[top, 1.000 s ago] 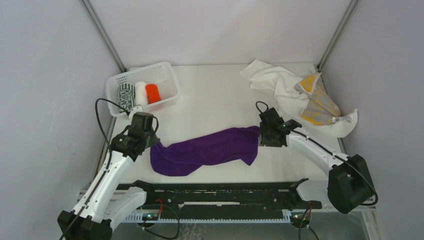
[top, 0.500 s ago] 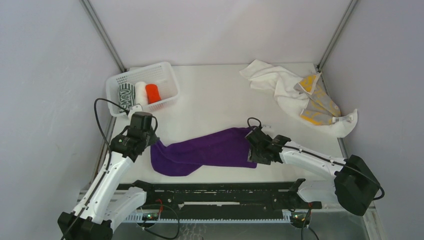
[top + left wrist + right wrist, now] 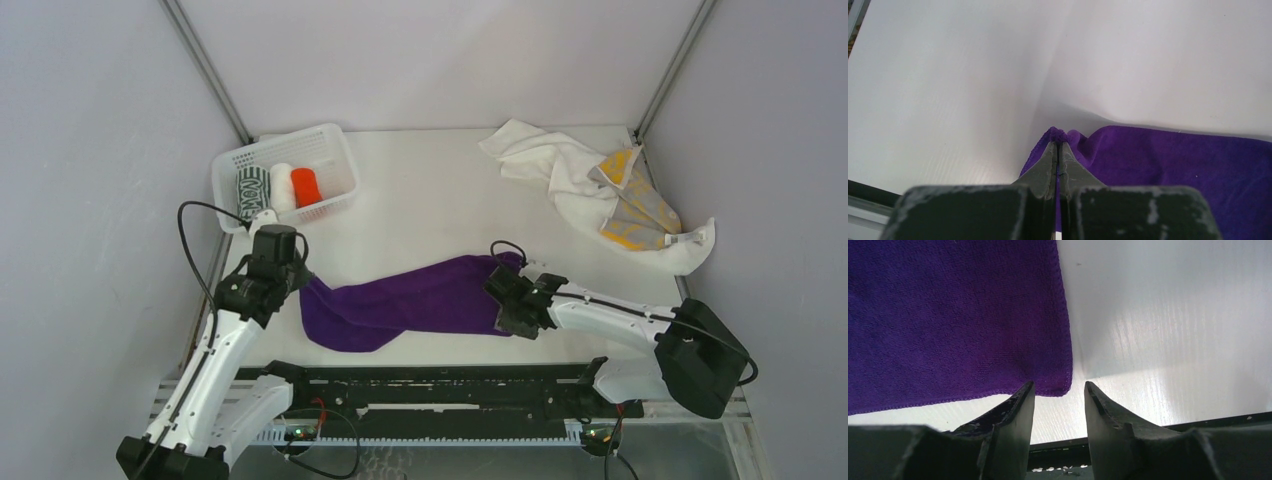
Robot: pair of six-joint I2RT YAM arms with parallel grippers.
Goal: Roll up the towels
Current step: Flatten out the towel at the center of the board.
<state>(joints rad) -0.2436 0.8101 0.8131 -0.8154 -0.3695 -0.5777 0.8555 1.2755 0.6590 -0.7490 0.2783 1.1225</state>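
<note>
We count one purple towel [image 3: 410,300] mid-frame. Our left gripper [image 3: 1058,146] pinches its left end, and our right gripper [image 3: 1059,386] stands parted astride its lower-right corner. Three rolled towels [image 3: 281,186] sit in one basket [image 3: 335,150] upper left, and two loose towels [image 3: 560,165] lie upper right.

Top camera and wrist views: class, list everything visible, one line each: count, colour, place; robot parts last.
purple towel: one, purple, laid out near the table's centre
white towel: one heap, white, far right
patterned towel: one, yellow and grey, on the white heap
rolled towels: three, green-and-white, white, orange-red, inside the basket
basket: one, white, far left
table: one, white
left gripper: one, dark, shut on the purple towel's left end
right gripper: one, dark, open at its near right corner
</note>
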